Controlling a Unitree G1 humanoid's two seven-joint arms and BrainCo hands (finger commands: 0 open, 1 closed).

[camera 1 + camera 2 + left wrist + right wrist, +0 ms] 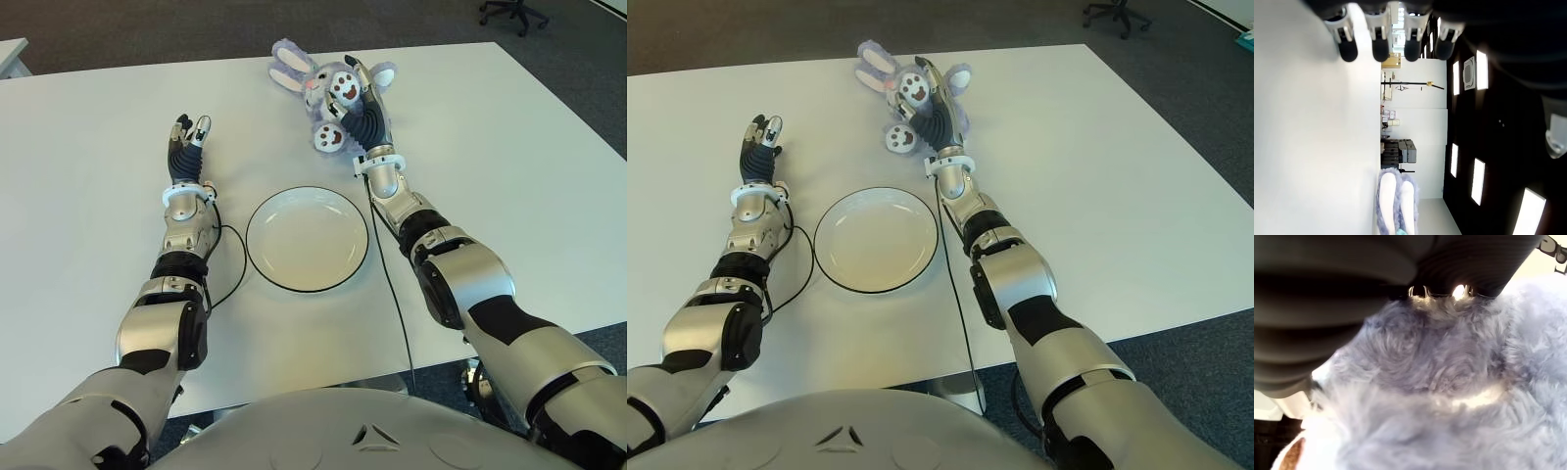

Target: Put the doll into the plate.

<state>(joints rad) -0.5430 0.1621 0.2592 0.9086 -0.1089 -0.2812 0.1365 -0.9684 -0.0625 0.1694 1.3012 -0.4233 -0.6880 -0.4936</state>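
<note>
Right hand [361, 98] atop doll [328, 90]

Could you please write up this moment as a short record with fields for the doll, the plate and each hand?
doll: purple plush rabbit, lying on the white table beyond the plate, not yet in it
plate: white with a dark rim, holds nothing, between the two arms
right hand: laid over the doll, fur pressed close in its wrist view; the fingers have not yet closed
left hand: idle, left of the plate, fingers extended, holding nothing
</note>
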